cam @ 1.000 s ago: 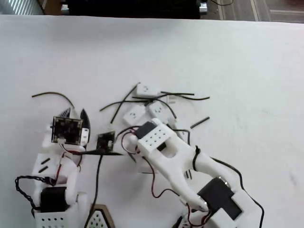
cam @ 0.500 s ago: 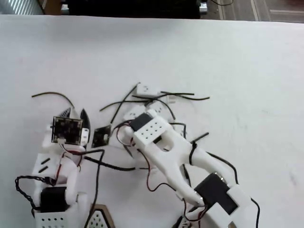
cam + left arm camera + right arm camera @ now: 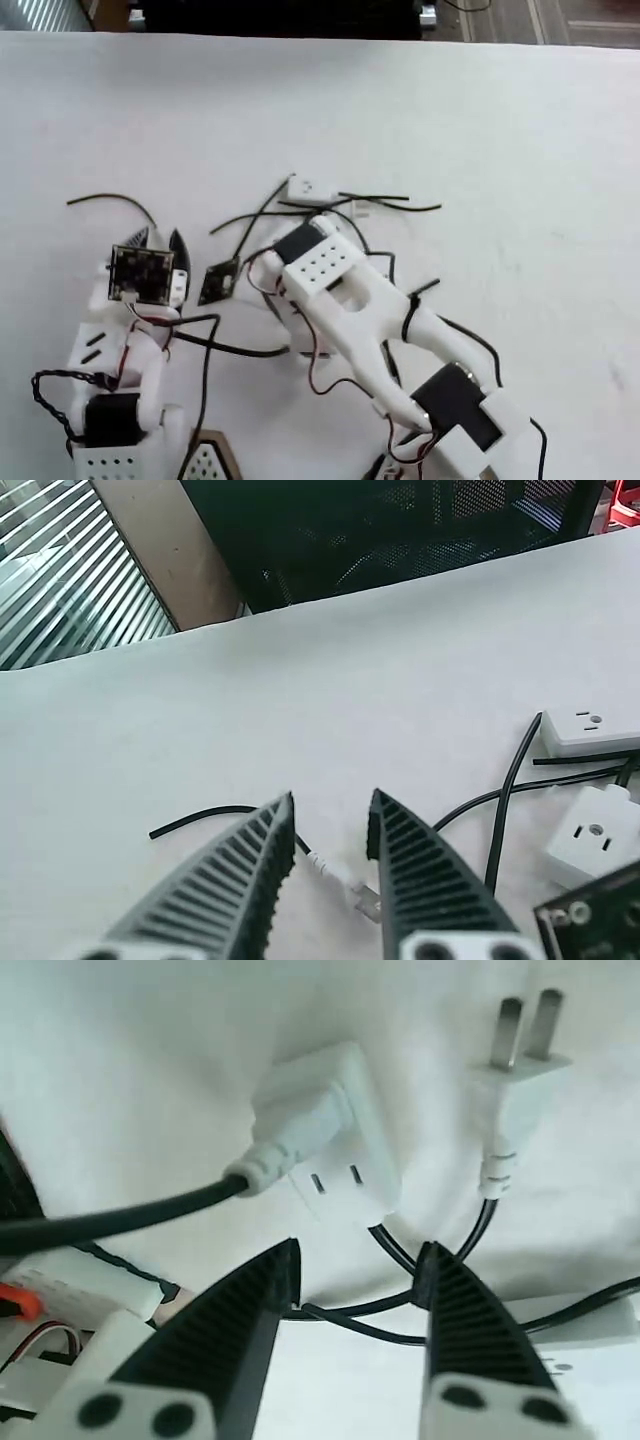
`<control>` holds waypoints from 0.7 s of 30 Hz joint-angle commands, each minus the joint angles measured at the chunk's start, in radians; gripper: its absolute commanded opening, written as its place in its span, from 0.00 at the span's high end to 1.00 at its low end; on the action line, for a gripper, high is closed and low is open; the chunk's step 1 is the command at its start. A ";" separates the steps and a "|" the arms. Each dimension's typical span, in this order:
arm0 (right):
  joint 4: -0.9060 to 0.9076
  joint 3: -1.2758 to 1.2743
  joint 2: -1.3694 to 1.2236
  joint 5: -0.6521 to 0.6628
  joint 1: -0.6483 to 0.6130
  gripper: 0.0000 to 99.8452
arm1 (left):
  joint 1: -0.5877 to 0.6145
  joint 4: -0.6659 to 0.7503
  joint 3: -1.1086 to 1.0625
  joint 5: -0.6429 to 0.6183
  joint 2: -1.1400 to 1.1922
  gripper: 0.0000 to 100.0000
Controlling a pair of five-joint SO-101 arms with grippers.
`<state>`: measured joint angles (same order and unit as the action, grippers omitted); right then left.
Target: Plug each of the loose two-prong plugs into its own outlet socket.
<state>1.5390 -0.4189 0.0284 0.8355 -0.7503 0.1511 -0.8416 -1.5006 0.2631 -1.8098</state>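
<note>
Over the socket (image 3: 335, 1130), right gripper (image 3: 360, 1250) farther forward

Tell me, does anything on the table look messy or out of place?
The black cables cross in a tangle mid-table. One loose plug lies beside a socket, prongs pointing away from its slots.

A white tabletop (image 3: 300, 680) spreads out ahead of the left hand (image 3: 331, 800). Past its far edge are window blinds (image 3: 60, 570) and a black mesh frame (image 3: 400, 520).

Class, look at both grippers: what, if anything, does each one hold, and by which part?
Nothing is held. The left gripper and the right gripper are both open above the table.
</note>
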 commanded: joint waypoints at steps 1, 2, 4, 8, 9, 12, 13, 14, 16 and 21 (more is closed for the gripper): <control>-0.047 -0.023 0.035 -0.008 -0.044 0.79 | -0.001 0.002 0.026 -0.009 -0.007 0.86; -0.074 -0.055 0.035 -0.009 -0.064 0.78 | -0.001 0.002 0.026 -0.009 -0.007 0.86; -0.134 -0.120 0.035 -0.009 -0.090 0.76 | -0.001 0.002 0.026 -0.009 -0.007 0.86; -0.257 -0.189 0.033 -0.035 -0.093 0.76 | 0.001 0.002 0.026 -0.009 -0.007 0.86; -0.278 -0.196 0.033 -0.044 -0.093 0.76 | 0.001 0.002 0.026 -0.009 -0.007 0.86; -0.323 -0.219 0.033 -0.052 -0.096 0.76 | 0.001 0.002 0.026 -0.009 -0.007 0.86; -0.340 -0.229 0.033 -0.052 -0.096 0.76 | 0.001 0.002 0.026 -0.009 -0.007 0.86; -0.360 -0.239 0.033 -0.052 -0.096 0.77 | 0.001 0.002 0.026 -0.009 -0.007 0.86; -0.406 -0.267 0.031 -0.052 -0.096 0.82 | 0.001 0.003 0.026 -0.009 -0.007 0.86; -0.455 -0.288 0.042 -0.052 -0.087 0.99 | 0.001 0.003 0.026 -0.009 -0.007 0.86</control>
<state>1.1017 -0.7043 0.0391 0.7894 -0.8270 0.1511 -0.8416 -1.5006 0.2631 -1.8098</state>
